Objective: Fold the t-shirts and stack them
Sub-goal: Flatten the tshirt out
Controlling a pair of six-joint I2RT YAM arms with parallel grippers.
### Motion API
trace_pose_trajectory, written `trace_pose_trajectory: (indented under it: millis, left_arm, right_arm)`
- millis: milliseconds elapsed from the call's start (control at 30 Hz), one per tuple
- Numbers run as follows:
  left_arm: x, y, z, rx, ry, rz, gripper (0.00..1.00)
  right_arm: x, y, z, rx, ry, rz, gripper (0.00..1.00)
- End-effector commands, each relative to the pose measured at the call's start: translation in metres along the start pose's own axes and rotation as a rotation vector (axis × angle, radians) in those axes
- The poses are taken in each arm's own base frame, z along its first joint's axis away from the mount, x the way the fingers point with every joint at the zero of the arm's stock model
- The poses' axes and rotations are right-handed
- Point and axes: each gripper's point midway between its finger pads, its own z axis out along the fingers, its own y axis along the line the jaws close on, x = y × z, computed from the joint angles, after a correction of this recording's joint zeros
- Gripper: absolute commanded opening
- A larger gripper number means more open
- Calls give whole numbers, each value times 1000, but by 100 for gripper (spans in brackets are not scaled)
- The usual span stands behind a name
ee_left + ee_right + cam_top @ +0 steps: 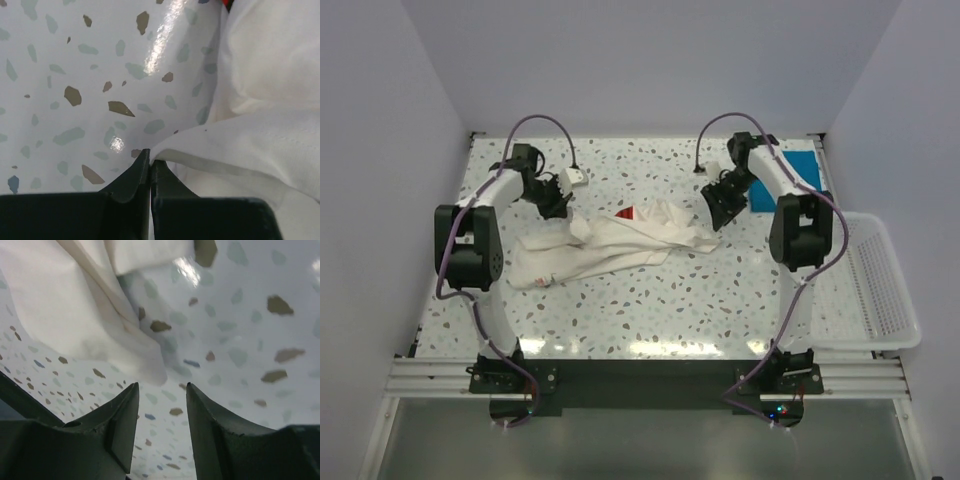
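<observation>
Now the left hand (150,156) is closed at the far left part of the white shirt (620,245), which lies crumpled in the middle of the desk (670,310). The hem meets the tips, but I cannot tell if any cloth is really caught between them. If only a thin fold is pinched, or none, the hem may slip out when the arm pulls. Only a small corner of the red panel (625,212) shows, so I think the shirt is twisted. Pulling from one side could drag it as a heap instead of opening it.

The right hand (162,387) hangs partly open just beside the right end of the shirt and holds nothing. If the left pulls before the right takes its corner, the cloth will not stretch flat.

The teal shirt (798,165) lies flat at the far right corner, behind the right arm and apart from the white one. A wide swing of that arm could push it, or hit the basket (880,290) beside the desk.
</observation>
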Motion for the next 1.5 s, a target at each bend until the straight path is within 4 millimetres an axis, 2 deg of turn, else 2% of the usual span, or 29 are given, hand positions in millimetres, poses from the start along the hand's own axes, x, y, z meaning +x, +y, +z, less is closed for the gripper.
trace_pose_trajectory:
  millis: [0,67,100,133,200,233,267,300,333,367,433,500,533,567,600,633,667,833,967,1000,1067,1100,1200,1267,1300,1367,1400,1467]
  left_arm:
    - [7,20,0,-86,34,-313,0]
    - [12,14,3,-76,62,-441,0]
    - [15,14,4,-80,70,-485,0]
    - [18,13,6,-78,73,-531,0]
    - [18,12,6,-85,67,-658,0]
    - [27,14,2,-82,65,-722,0]
    - [26,13,1,-78,56,-786,0]
    - [30,16,-3,-83,45,-828,0]
    - [30,15,-5,-70,34,-866,0]
    - [30,14,-6,-62,25,-899,0]
    - [34,14,-11,-55,15,-933,0]
    - [37,13,-13,-56,22,-930,0]
    - [37,14,-16,-63,22,-924,0]
    - [37,14,-18,-68,22,-916,0]
    - [37,14,-19,-70,25,-909,0]
    - [37,14,-22,-76,26,-904,0]
    - [37,13,-23,-78,26,-894,0]
    - [40,10,-28,-95,29,-886,0]
    - [44,15,-35,-114,21,-891,0]
    - [44,16,-37,-118,17,-889,0]
    - [48,19,-41,-128,17,-898,0]
    - [48,21,-44,-135,14,-896,0]
    - [53,26,-51,-158,10,-898,0]
    - [56,32,-56,-173,4,-895,0]
    - [57,34,-57,-180,2,-895,0]
    - [58,39,-60,-188,-1,-893,0]
    - [60,39,-57,-184,3,-898,0]
    - [59,41,-58,-182,-2,-899,0]
  right_arm:
    - [-25,6,-84,213,-246,10,45]
    - [-21,12,-85,222,-280,24,42]
    - [-18,19,-86,204,-288,19,37]
    - [-12,42,-85,134,-299,1,33]
    - [-4,62,-77,91,-274,-42,27]
    - [4,79,-60,50,-232,-70,25]
    - [6,90,-56,37,-221,-100,25]
    - [8,98,-48,34,-208,-116,26]
    - [15,111,-31,21,-171,-143,27]
    - [7,109,-27,68,-200,-161,29]
    - [1,112,-9,103,-213,-195,40]
    - [-2,106,1,167,-205,-178,48]
    - [-1,108,10,191,-191,-188,48]
    - [-10,105,13,229,-225,-181,49]
    - [-11,96,12,297,-224,-174,50]
    - [-11,97,18,321,-221,-178,50]
    - [-19,95,19,347,-252,-164,50]
    - [-33,62,20,516,-261,-113,45]
    - [-50,45,11,591,-268,-135,34]
    - [-59,43,2,608,-287,-141,27]
    - [-62,32,-4,622,-276,-143,22]
    - [-68,28,-13,630,-292,-141,20]
    - [-69,5,-32,653,-297,-123,20]
    - [-67,-5,-33,655,-273,-127,20]
    - [-70,-12,-40,655,-288,-112,19]
    - [-71,-20,-39,637,-279,-96,20]
    - [-77,-28,-40,617,-287,-82,20]
    - [-74,-27,-36,549,-267,-44,22]
